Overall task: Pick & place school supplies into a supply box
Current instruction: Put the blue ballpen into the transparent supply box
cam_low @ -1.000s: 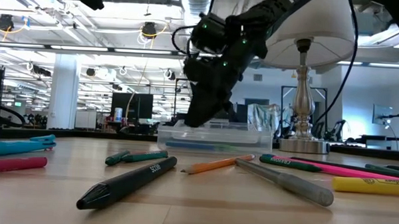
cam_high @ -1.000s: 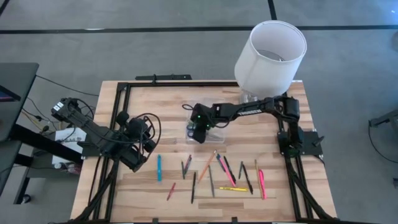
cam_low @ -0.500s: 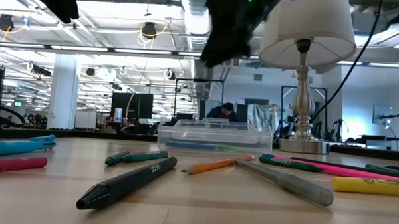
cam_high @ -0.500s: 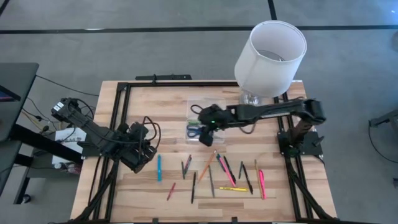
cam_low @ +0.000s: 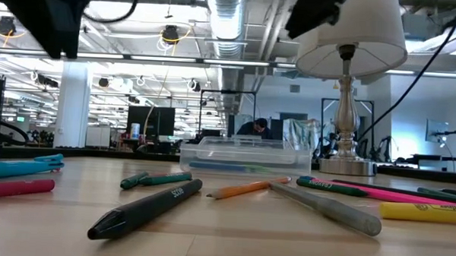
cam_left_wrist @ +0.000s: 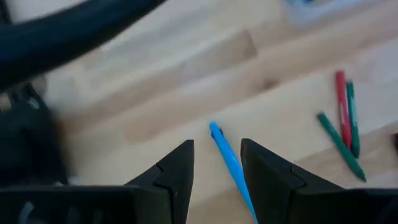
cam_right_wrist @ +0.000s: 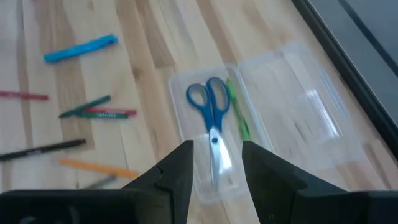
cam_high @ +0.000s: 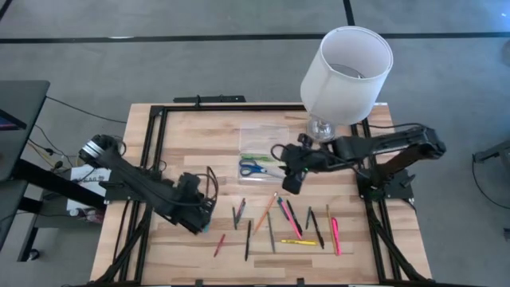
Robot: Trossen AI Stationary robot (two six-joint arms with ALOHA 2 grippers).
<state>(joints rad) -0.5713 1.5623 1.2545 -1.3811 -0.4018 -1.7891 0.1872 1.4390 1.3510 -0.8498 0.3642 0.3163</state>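
The pale wood-plank worktop (cam_high: 199, 151), edged by a black metal frame, carries a shallow clear plastic supply box (cam_high: 264, 156) near its middle. Inside the box lie small blue-handled scissors (cam_right_wrist: 210, 112) and a thin green pen (cam_right_wrist: 237, 115) just beside them. In front of the box a loose row of pens, pencils and markers is spread over the wood: a bright blue marker (cam_left_wrist: 231, 169), an orange pencil (cam_high: 264, 212), a yellow marker (cam_high: 297, 241), a pink marker (cam_high: 335, 234) and several dark, green and red ones.

The left tool (cam_left_wrist: 216, 163) hangs well above the blue marker, its fingers part open with the marker on the wood below them, holding nothing. The right tool (cam_high: 291, 180) is raised over the near right corner of the box, fingers spread and empty.

A lamp with a white drum shade (cam_high: 347, 72) and silver stem stands at the far right of the worktop. Behind, the low view shows a large open hall with ceiling ducts, strip lights and a seated person (cam_low: 252, 129) far off.
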